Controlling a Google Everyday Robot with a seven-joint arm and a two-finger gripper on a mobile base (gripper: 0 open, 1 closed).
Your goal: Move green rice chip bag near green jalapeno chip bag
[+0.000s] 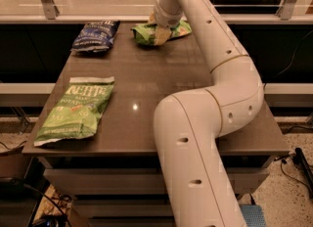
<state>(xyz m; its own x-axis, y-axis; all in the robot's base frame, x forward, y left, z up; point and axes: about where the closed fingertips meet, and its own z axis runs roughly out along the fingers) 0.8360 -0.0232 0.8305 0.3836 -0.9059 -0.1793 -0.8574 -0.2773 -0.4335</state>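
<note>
On the camera view, the gripper [161,34] is at the far edge of the table [146,89], right of centre, and it sits down on top of the rice bag [142,34]. It is closed on the bag. The arm [205,138] comes up from the near right, bends at the table's right side and reaches back across to that far edge.

The rice bag lies wrinkled at the far edge, its long axis running left to right across my view, with the right end a little farther from me than the left. Its middle is covered by the gripper, and green foil shows on either side of it.

The jalapeno bag [76,111] lies flat at the near left corner, well apart from the rice bag. Its long axis runs from near to far, leaning slightly to the right at the far end. The white top edge points away from me and the white lettering reads upright from my side.

A blue bag [95,36] lies at the far left, just to the left of the rice bag and not touching it.
</note>
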